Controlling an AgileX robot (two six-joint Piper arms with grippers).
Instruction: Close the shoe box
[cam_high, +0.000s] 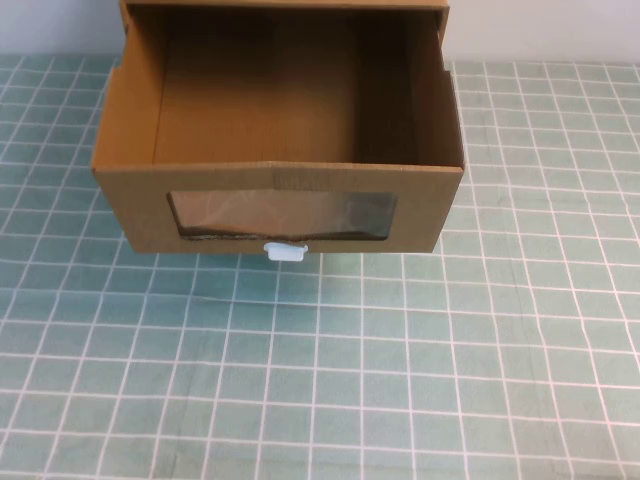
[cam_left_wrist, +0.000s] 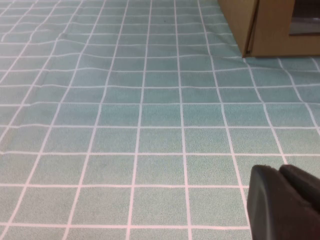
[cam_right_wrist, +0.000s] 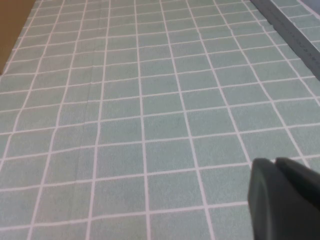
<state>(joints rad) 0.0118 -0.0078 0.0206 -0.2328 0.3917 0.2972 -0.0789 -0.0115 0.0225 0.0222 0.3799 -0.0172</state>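
Observation:
The shoe box (cam_high: 280, 130) is brown cardboard and stands at the back middle of the table in the high view. Its drawer is pulled out toward me and its inside is bare. The front has a clear window (cam_high: 282, 215) with a small white pull tab (cam_high: 284, 250) below it. Neither arm shows in the high view. My left gripper (cam_left_wrist: 277, 172) is shut and empty, low over the cloth, with a corner of the box (cam_left_wrist: 265, 25) ahead of it. My right gripper (cam_right_wrist: 274, 162) is shut and empty over the cloth, with a brown edge of the box (cam_right_wrist: 12, 25) far off.
A green cloth with a white grid (cam_high: 320, 380) covers the table. A grey strip (cam_right_wrist: 292, 30) runs along the cloth's edge in the right wrist view.

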